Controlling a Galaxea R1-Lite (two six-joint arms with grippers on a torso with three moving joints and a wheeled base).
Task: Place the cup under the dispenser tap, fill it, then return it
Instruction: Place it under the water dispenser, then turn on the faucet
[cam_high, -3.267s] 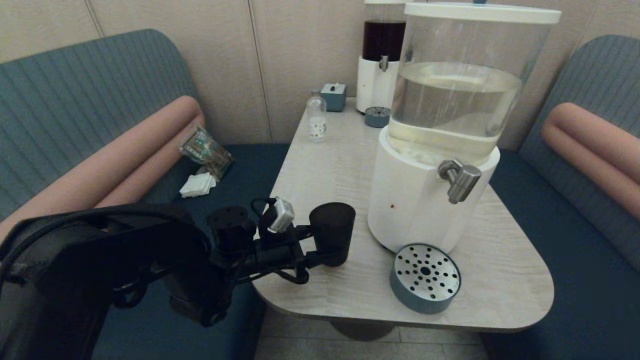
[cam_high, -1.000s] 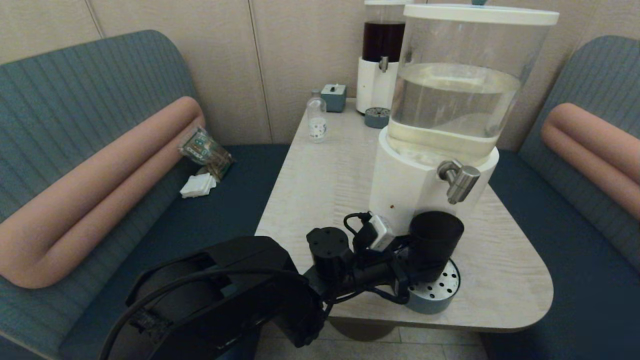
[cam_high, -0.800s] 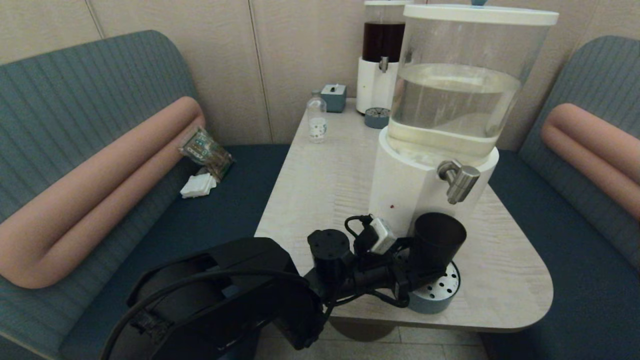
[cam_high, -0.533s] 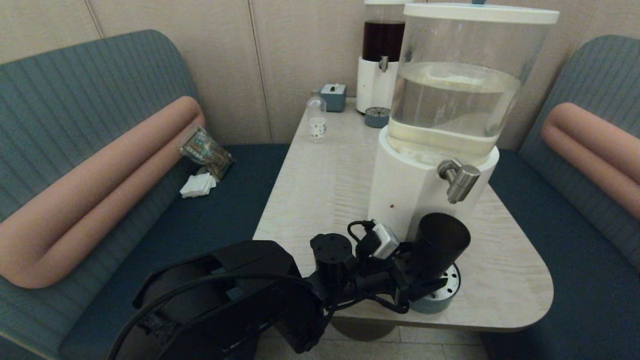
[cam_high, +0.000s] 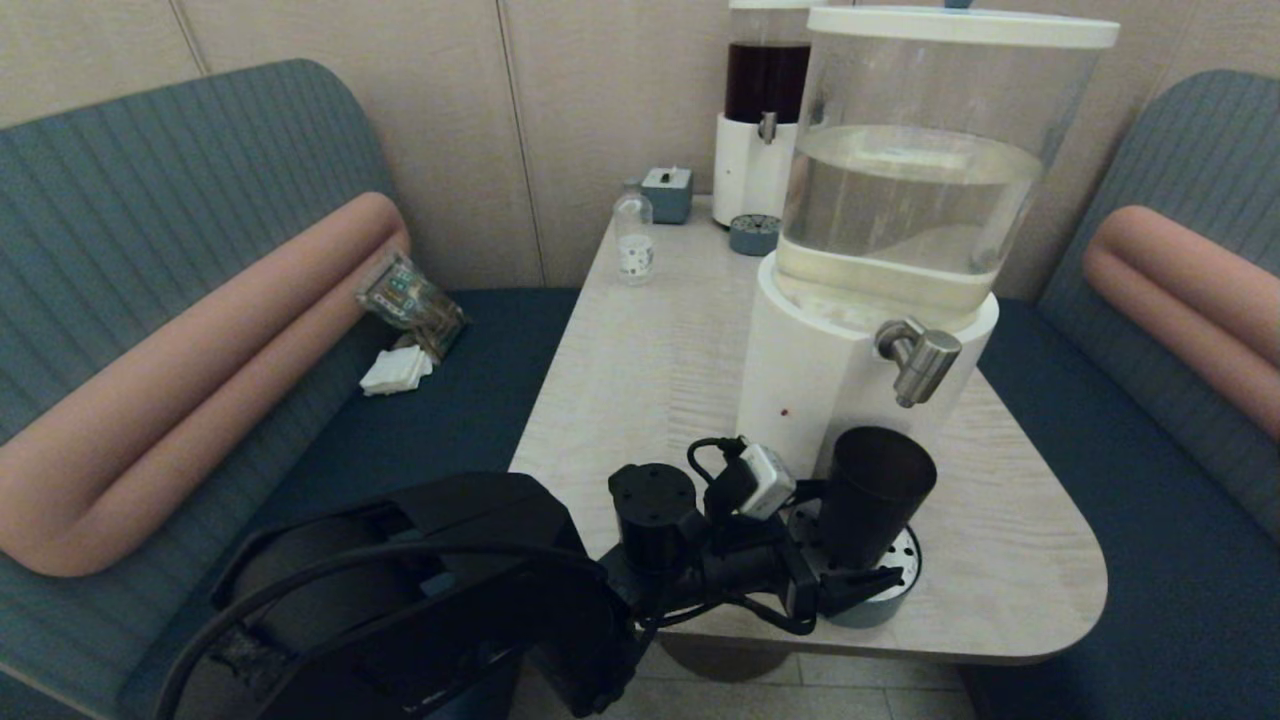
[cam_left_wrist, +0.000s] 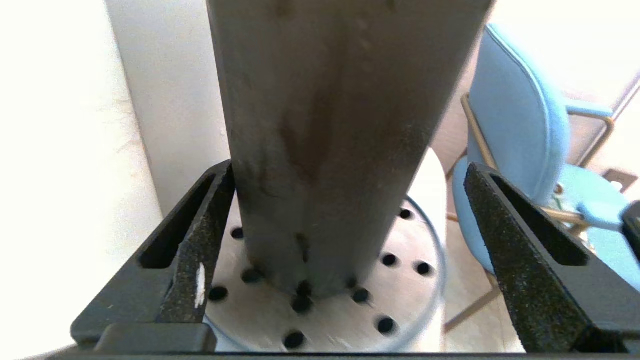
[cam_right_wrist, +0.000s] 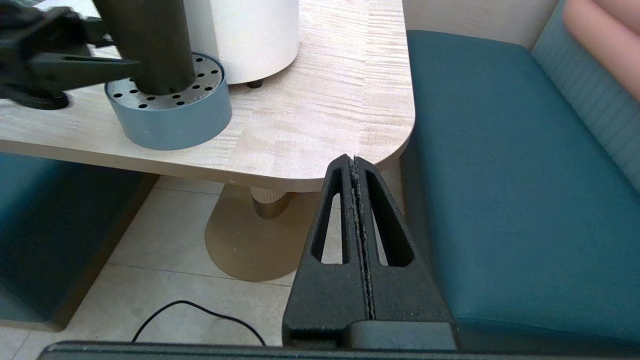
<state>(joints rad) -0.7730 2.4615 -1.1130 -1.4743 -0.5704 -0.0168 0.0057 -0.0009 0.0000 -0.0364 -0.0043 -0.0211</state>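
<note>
Since three seconds ago, the cup (cam_high: 872, 495) has travelled from the bare tabletop beside the white base onto the perforated drip tray (cam_high: 897, 588), and in the last half second the left gripper (cam_high: 860, 570) has let go of it. Its fingers (cam_left_wrist: 197, 260) now stand spread wide on either side of the cup's lower body, one nearly against the wall, the other well clear. Between them the cup stands upright on the tray's holed metal top, its foot near the tray's middle. Just above and slightly beyond the cup's rim hangs the dispenser tap (cam_high: 920, 358), angled down from the white base (cam_high: 810, 400), which rises close behind the cup. Farther out, along the table (cam_high: 640, 350), stand a small clear bottle (cam_high: 633, 240) and a smaller dark-liquid dispenser (cam_high: 762, 110). Well away below the table's rounded corner, the right gripper (cam_right_wrist: 356, 175) hangs with its fingers pressed together, holding nothing.
</note>
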